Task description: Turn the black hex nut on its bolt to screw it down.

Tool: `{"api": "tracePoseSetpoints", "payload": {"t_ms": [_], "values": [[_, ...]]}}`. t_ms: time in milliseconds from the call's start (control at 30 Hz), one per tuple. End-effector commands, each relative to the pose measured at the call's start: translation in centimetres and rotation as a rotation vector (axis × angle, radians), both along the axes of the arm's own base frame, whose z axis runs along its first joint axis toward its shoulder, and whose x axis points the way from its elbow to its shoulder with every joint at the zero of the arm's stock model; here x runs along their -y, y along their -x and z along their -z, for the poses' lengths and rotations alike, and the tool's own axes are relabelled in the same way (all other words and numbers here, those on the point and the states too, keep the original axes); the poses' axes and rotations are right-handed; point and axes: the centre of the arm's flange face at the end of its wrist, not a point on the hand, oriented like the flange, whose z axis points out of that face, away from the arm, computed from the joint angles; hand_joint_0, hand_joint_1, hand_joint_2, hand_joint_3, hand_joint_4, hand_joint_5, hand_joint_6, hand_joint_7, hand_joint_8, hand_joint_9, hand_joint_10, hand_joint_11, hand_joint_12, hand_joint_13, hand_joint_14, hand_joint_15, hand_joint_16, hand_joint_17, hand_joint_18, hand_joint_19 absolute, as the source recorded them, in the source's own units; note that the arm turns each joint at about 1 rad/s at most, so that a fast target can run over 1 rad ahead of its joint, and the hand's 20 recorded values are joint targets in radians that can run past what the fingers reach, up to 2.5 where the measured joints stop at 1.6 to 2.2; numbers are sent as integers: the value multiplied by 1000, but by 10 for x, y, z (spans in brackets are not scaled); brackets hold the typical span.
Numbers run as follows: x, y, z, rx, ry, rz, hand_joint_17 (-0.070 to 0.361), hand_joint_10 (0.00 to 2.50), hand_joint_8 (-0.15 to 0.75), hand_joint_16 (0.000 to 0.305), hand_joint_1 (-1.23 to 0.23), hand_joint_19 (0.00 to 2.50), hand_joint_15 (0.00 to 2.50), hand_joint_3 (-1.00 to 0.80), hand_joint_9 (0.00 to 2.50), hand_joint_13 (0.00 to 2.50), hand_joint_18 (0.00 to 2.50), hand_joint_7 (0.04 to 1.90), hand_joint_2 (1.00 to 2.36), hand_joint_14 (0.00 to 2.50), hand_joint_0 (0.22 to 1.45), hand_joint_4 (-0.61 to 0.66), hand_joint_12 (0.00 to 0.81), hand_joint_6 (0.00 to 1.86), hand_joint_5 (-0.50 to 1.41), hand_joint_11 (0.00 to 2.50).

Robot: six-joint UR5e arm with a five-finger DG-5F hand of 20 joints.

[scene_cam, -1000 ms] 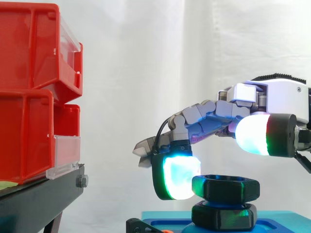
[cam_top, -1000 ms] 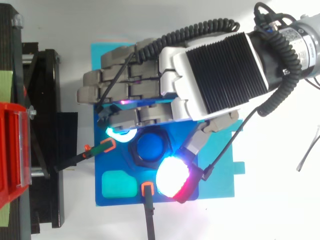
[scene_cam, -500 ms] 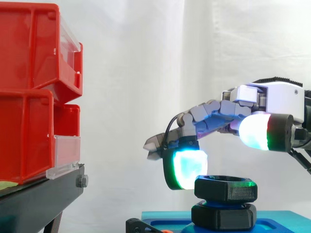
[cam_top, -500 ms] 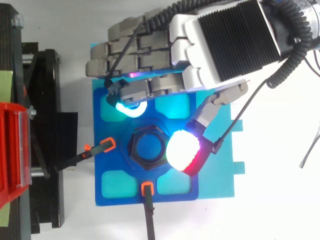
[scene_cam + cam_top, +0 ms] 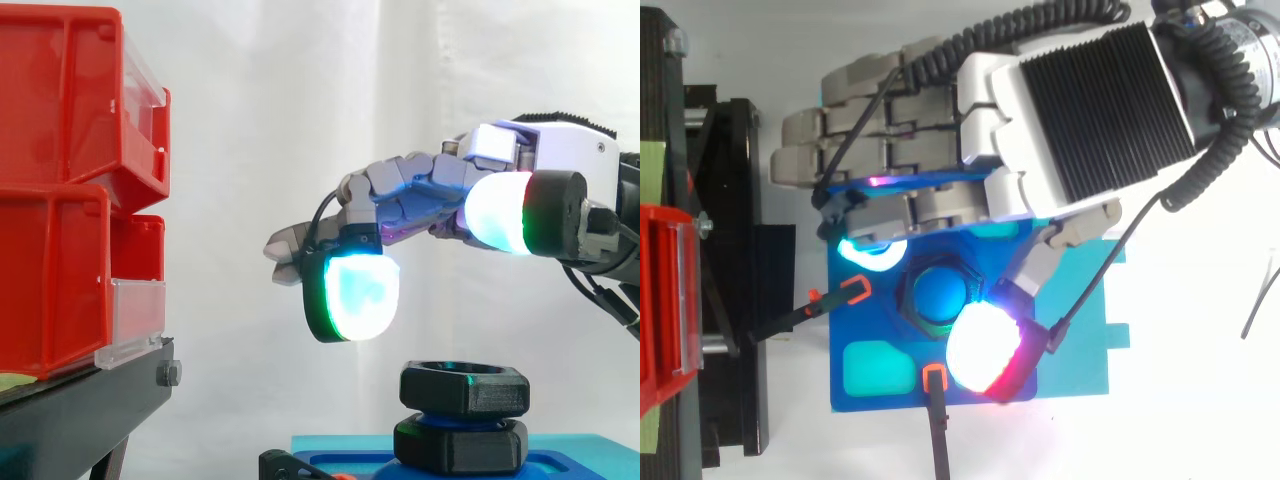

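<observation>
The black hex nut (image 5: pixel 465 390) sits on the blue bolt (image 5: pixel 940 293), above a second black hex piece (image 5: pixel 460 447) at the bolt's foot. The bolt stands on a blue fixture plate (image 5: pixel 868 330). My hand (image 5: pixel 560 170) hovers above the nut with a clear gap under its glowing pads (image 5: pixel 352 295). From above, the hand (image 5: pixel 1070 110) covers the far side of the plate, one pad to the left of the nut and the thumb pad (image 5: pixel 983 348) over its near right edge. The fingers are spread and relaxed, holding nothing.
Red bins (image 5: pixel 60 190) are stacked on a black stand (image 5: pixel 80 420) at the left. Two orange-tipped clamps (image 5: pixel 852 292) (image 5: pixel 934 378) hold the plate's left and near edges. A teal base (image 5: pixel 1080 370) lies under the plate on the white table.
The hand has lifted off the nut, from level with it to well above it. In the top view it has also swung back over the nut, towards the stand.
</observation>
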Motion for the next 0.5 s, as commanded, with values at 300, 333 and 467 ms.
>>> {"api": "tracePoseSetpoints", "payload": {"t_ms": [300,333,467], "values": [[-42,-14,18,-3,-14,12,131,0,306,58,-170,271,108,-500,516,572,593,1297,1000,4,494,282,397,509,-82,55],[-44,-14,18,-3,-15,12,131,0,306,58,-170,271,105,-500,516,573,592,1298,1000,3,494,278,398,510,-82,56],[-52,-15,18,-13,-18,15,131,0,307,58,-171,269,106,-500,517,575,599,1276,1000,3,494,266,398,540,-84,62]]}}
